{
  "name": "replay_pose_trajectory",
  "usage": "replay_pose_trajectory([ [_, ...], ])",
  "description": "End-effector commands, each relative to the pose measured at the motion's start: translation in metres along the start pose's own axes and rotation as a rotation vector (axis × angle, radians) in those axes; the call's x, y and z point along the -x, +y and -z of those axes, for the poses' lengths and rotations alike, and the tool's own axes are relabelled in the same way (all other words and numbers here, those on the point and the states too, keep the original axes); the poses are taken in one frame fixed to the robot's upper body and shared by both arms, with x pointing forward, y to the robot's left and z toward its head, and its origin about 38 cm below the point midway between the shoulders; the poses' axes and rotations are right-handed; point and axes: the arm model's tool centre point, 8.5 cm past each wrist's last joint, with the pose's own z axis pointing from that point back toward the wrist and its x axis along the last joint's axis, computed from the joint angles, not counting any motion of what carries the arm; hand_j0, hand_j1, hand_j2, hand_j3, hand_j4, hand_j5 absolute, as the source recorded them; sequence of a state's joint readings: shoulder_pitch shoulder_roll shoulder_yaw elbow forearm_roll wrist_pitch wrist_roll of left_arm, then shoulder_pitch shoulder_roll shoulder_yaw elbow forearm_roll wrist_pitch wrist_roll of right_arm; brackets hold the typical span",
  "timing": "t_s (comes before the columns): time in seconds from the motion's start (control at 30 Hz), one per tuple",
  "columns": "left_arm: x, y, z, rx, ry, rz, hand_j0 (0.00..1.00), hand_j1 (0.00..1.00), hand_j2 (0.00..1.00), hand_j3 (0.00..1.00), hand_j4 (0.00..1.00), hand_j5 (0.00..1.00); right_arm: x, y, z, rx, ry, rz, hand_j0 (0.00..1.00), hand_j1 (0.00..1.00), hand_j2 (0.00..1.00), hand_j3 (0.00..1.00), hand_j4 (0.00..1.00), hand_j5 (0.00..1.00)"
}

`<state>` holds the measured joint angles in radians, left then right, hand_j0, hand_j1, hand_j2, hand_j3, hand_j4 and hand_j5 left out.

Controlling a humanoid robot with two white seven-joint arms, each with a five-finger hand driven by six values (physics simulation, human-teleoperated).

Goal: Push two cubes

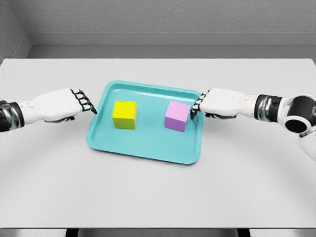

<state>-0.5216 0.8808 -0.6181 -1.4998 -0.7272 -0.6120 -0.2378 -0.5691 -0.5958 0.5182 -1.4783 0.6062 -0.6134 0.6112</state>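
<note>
Flanking the tray [148,148]: left hand [64,104] outside yellow cube [124,114], right hand [219,102] nearer pink cube [177,116]; both released, holding nothing.

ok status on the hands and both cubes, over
Left hand open, outside tray's left rim. Right hand open at right rim, near pink cube. Yellow cube untouched. Nothing between them.
</note>
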Motion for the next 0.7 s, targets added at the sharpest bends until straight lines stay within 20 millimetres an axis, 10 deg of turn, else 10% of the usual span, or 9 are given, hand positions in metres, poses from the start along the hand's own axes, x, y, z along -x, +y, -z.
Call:
replay_pose_trajectory([
  [0.0, -0.002, -0.002, 0.002, 0.002, -0.008, -0.006, 0.74, 0.74, 0.74, 0.74, 0.74, 0.74, 0.001, 0.003, 0.007, 0.006, -0.003, 0.025, 0.58, 0.58, 0.58, 0.58, 0.58, 0.58],
  [0.67, -0.016, 0.004, 0.015, -0.003, -0.048, -0.004, 0.74, 0.74, 0.74, 0.74, 0.74, 0.74, 0.008, 0.000, 0.001, -0.006, 0.024, 0.008, 0.58, 0.58, 0.58, 0.58, 0.58, 0.58],
])
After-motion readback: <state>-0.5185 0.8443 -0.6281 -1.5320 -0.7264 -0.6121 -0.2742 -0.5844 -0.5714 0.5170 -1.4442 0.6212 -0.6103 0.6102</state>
